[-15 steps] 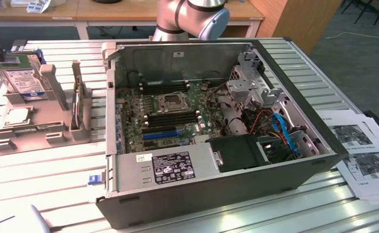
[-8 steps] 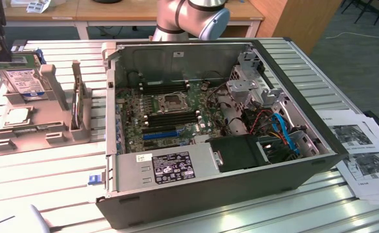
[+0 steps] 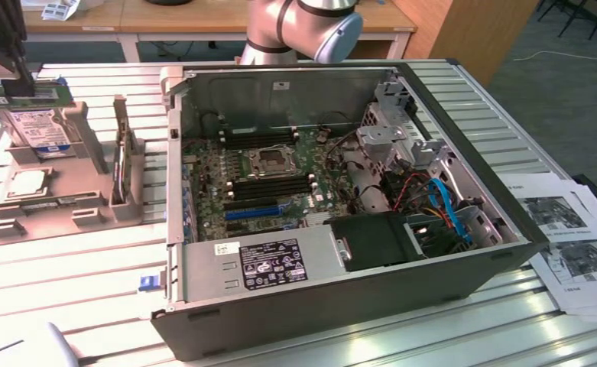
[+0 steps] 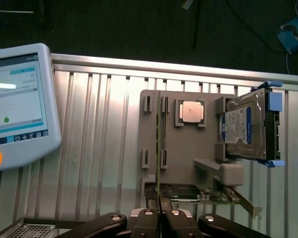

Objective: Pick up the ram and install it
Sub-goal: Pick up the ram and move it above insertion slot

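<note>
- One half of the task looks done: the ram [image 4: 159, 148] is in the grip of the end effector [image 4: 161, 218] and, as far as I can judge, lifted clear of the grey holder [image 3: 84, 199].
- The installing is left: the ram is not yet in the open computer case [image 3: 502, 252], and the memory slots on the motherboard [image 3: 267, 176] show no green stick in them.
- In the exterior view the ram hangs over the holder, close to the hard drive [image 3: 41, 126], on the exterior view's left and well apart from the case.
- The end effector is almost fully together, clamped on the ram partway along its length; in the wrist view the stick is seen edge-on, running out from between the fingers as a thin line.
- Holder and case both stand on the table [image 3: 74, 290].
</note>
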Controlling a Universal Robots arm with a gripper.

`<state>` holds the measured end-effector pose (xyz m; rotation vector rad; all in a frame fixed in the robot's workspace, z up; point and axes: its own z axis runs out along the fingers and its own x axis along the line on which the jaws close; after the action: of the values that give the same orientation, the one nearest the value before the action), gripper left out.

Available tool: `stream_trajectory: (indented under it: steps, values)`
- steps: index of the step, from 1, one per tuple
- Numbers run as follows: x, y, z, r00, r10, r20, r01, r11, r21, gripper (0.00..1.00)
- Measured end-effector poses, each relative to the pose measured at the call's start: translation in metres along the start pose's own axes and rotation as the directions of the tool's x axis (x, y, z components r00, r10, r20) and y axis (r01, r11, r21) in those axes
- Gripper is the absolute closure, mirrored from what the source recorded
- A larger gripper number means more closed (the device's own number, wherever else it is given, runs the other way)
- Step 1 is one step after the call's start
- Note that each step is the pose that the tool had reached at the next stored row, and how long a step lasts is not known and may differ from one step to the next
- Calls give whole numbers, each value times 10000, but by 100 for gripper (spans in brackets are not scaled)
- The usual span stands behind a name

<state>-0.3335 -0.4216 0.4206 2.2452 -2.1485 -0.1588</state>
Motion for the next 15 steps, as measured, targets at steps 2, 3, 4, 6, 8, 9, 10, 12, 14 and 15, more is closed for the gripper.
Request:
stream_trajectory:
  steps: [2,3,4,6,8,9,10,12,14,15]
  values:
    - [2,-39,-3,10000,-1,1,1,10000,1,88]
    - [3,-58,-4,10000,0,1,0,10000,2,88]
    - [3,-77,-6,10000,0,2,0,10000,2,88]
    - [5,-113,-10,10000,0,1,0,10000,2,88]
    - [6,-149,-13,10000,0,1,0,10000,1,88]
    - [7,-167,-15,10000,0,1,0,10000,1,88]
    - [8,-184,-17,10000,0,1,0,10000,1,88]
    - [9,-217,-20,10000,0,0,0,10000,0,88]
    - [10,-251,-23,10000,0,1,0,10000,1,88]
    - [11,-267,-25,10000,0,1,0,10000,1,88]
